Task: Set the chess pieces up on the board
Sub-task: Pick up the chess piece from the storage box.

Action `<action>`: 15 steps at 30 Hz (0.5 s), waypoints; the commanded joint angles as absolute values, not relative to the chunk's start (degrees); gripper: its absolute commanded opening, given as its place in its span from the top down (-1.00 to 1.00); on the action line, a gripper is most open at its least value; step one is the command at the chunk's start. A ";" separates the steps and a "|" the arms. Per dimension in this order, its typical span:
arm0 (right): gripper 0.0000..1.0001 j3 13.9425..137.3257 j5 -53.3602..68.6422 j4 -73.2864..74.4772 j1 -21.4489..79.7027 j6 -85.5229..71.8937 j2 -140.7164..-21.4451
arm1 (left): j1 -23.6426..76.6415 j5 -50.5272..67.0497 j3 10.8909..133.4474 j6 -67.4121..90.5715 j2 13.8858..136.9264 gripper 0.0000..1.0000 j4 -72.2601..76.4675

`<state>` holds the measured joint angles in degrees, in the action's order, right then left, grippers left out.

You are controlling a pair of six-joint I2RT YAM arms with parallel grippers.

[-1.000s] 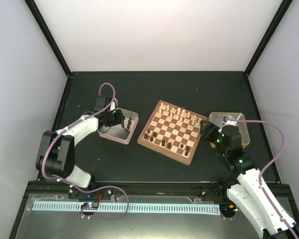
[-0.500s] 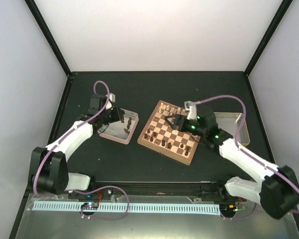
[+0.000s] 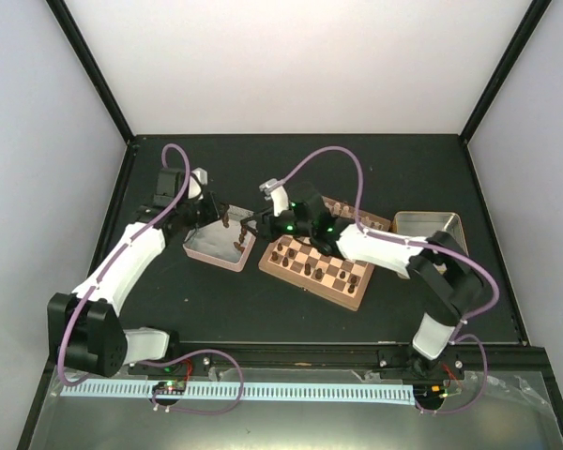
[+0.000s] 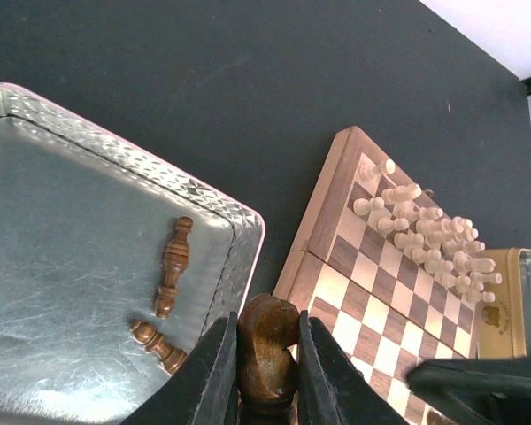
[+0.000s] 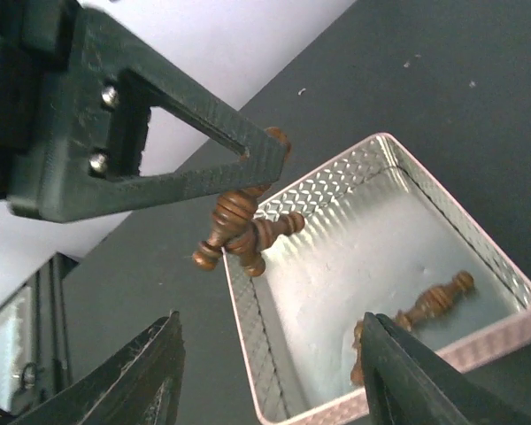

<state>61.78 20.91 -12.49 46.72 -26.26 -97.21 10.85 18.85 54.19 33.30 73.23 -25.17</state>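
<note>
My left gripper [image 4: 267,329] is shut on a dark brown chess piece, held above the right rim of the silver tray [image 4: 88,159]. Two more dark chess pieces [image 4: 173,266] lie inside that tray. The board [image 3: 349,281] lies to the right, with several dark pieces [image 3: 300,265] along its near rows and cream ones [image 4: 425,239] on its far rows. My right gripper [image 3: 248,227] has reached across the board to the tray. It stands open and empty [image 5: 274,319], just below the left gripper's finger [image 5: 159,133] and the held piece [image 5: 234,217].
A second metal tray [image 3: 435,223] sits right of the board. The right arm [image 3: 375,246] lies low over the board's far half and hides some cream pieces. Both grippers crowd the gap between the left tray [image 3: 206,249] and the board's rim.
The right arm has swung from the right-hand tray across the board to the left tray, its jaws narrowing a little. The left gripper keeps its hold on the piece and has shifted slightly.
</note>
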 commanded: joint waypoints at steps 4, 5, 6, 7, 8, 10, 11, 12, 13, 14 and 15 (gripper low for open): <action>-0.21 63.96 21.71 -25.94 49.50 -10.08 -104.24 | 6.01 27.02 57.03 34.47 72.38 0.79 -32.07; -0.23 63.83 21.75 -27.40 49.89 -8.79 -105.07 | 5.60 28.33 57.13 34.72 72.68 0.79 -32.18; -0.24 63.82 21.85 -28.74 50.34 -7.11 -105.84 | 5.27 29.51 57.08 35.10 72.90 0.80 -32.20; -0.26 63.62 21.17 -30.27 50.89 -5.27 -106.64 | 5.00 30.65 57.05 35.46 73.02 0.80 -32.06; -0.27 63.48 20.12 -31.49 51.64 -3.24 -107.38 | 4.74 31.54 57.04 35.81 73.04 0.80 -31.89; -0.30 63.63 17.60 -33.16 52.75 0.00 -108.86 | 4.60 33.15 57.13 36.28 73.04 0.80 -31.90; -0.31 63.66 16.80 -34.37 53.10 1.25 -109.47 | 4.54 33.51 57.13 36.45 73.04 0.80 -31.93; -0.31 63.64 15.84 -35.62 53.22 2.08 -110.03 | 4.45 34.16 57.13 36.54 73.04 0.80 -32.17; -0.31 63.59 15.25 -36.80 53.32 2.70 -110.54 | 4.27 34.45 57.13 36.75 73.04 0.80 -32.31; -0.31 63.59 15.05 -37.91 53.35 3.53 -111.09 | 4.21 34.94 57.06 36.93 73.04 0.80 -32.34; -0.31 63.67 14.91 -38.77 53.35 4.22 -111.70 | 4.08 35.43 56.92 37.22 73.04 0.80 -32.22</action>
